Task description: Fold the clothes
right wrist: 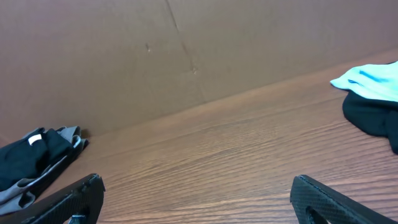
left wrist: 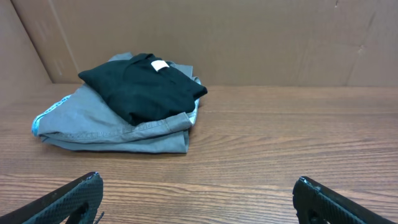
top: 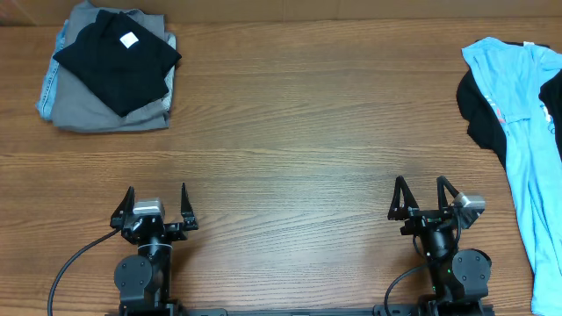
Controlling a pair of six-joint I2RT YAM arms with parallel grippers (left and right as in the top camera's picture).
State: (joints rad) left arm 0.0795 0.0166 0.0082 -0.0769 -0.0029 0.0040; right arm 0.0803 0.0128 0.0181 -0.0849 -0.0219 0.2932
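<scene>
At far right, the T-shirt (top: 529, 158) runs front-to-back.

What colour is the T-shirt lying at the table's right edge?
The T-shirt is light blue; the overhead view shows it best.

Readable text: I find none in any view.
White tag (top: 128, 39): on the black folded garment (top: 110, 66), ten o'clock in the overhead view; too small for me to read.
Light blue T-shirt (top: 520, 132): three o'clock; I see only faint coral specks (top: 497, 111) at a fold, no legible letters.
</scene>
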